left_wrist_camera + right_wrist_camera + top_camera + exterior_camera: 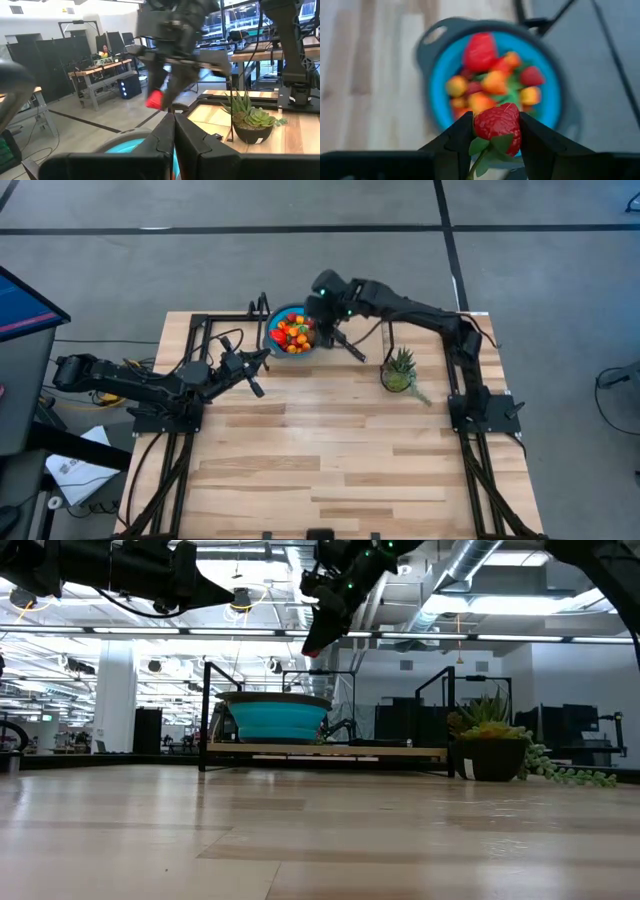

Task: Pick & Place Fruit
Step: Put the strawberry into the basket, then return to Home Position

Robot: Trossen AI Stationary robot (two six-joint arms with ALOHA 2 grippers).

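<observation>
Between your right gripper's (492,150) two dark fingers sits a red strawberry (497,126), clamped at its sides with its green leaves and stem trailing toward the wrist, so its long axis runs along the line of the fingers. Directly beneath it lies the blue bowl (545,65), heaped with the rest of the fruit (490,75): strawberries, orange pieces and green bits. Seen level from the table, the gripper hangs well above the bowl's rim, so the berry looks lifted clear or poised to drop; which, you cannot tell. Just beside the bowl, your left gripper (252,380) waits with fingers pressed together, empty, near enough to crowd a sideways sweep. Farther out, on the right gripper's other side, the spiky potted plant (399,370) stands near the right arm's likely path across the table.
</observation>
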